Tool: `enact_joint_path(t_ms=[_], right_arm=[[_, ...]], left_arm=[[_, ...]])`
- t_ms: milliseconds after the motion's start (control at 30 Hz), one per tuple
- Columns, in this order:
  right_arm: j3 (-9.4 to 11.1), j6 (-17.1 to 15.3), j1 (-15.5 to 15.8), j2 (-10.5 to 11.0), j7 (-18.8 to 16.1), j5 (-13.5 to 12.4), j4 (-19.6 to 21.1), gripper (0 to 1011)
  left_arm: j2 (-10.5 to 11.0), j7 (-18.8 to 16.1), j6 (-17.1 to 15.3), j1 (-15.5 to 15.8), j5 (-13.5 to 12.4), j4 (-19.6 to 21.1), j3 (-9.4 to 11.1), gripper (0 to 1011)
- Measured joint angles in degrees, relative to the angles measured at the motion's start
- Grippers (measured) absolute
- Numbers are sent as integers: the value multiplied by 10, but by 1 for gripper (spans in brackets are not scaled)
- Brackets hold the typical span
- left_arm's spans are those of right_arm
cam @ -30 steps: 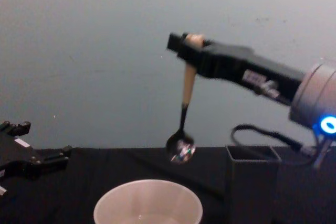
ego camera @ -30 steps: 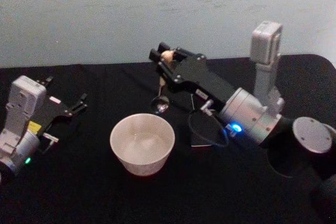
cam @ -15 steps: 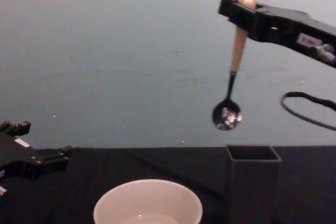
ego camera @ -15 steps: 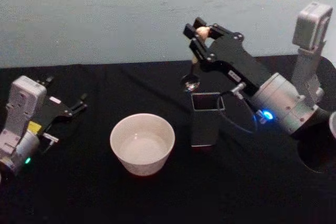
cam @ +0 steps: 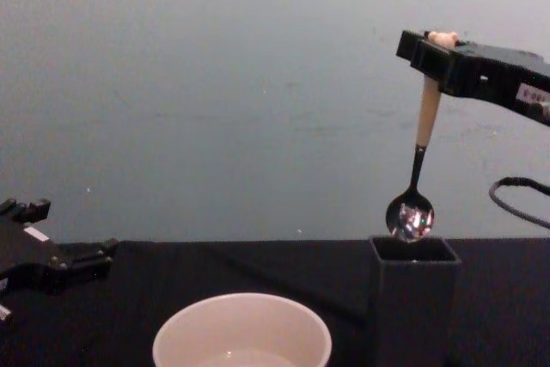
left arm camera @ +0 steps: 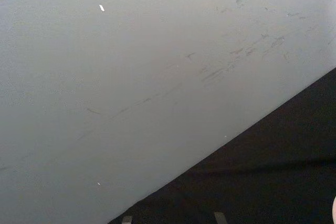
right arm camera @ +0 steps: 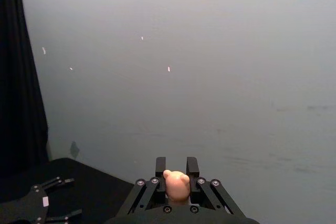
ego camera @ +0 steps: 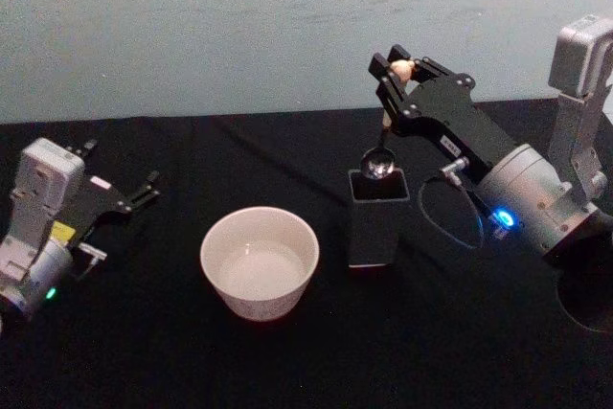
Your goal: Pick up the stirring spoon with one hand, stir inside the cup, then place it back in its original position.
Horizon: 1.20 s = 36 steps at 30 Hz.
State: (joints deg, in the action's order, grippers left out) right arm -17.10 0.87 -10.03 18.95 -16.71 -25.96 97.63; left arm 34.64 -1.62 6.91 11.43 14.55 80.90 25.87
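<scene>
- While the right claw [ego camera: 402, 69] was clamped on the bear-headed top of the stirring spoon [ego camera: 383, 136], the spoon hung almost straight down beneath it, shiny bowl lowest.
- In the right wrist view the bear head sat pinched between the two fingers, which stood narrow and closed on it.
- Directly under the claw, the spoon's bowl hovered at the mouth of the dark square holder [ego camera: 374, 227]. In the chest view its lower edge sat level with the holder's [cam: 412, 298] rim. Whether it had dipped inside could not be told.
- Farther out, to the claw's left, lower and nearer the robot, the cup [ego camera: 259, 261] stood on the black surface [ego camera: 192, 361], apart from the holder and well clear of the spoon.
- Judged from this, the step in hand was the put-back: the spoon was lined up over the holder, not the cup.
- The next move would call for a straight descent, keeping the bowl centred in the opening so it missed the rim. The fingers should part only once the spoon was seated inside.
- The likely risk was the bowl catching the holder's near wall and tipping the box.
- Well away to the left of the working claw, the left claw [ego camera: 120, 165] rested low by the surface with its fingers spread and empty.
</scene>
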Motion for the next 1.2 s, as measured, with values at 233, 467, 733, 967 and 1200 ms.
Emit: enact_joint_path(t_ms=[233, 467, 733, 967, 1200], right_arm=[[2, -7, 4, -11, 5, 4, -8, 228], [1, -18, 8, -17, 6, 5, -19, 228], [-1, -42, 13, -31, 25, 9, -40, 228], [3, -62, 19, -45, 42, 9, -53, 228], [6, -78, 23, -56, 59, 10, -56, 228]], left_arm=[[0, 0, 0, 0, 0, 0, 0, 1001], [0, 0, 0, 0, 0, 0, 0, 1001], [0, 0, 0, 0, 0, 0, 0, 1001], [0, 0, 0, 0, 0, 0, 0, 1001], [0, 0, 0, 0, 0, 0, 0, 1001]])
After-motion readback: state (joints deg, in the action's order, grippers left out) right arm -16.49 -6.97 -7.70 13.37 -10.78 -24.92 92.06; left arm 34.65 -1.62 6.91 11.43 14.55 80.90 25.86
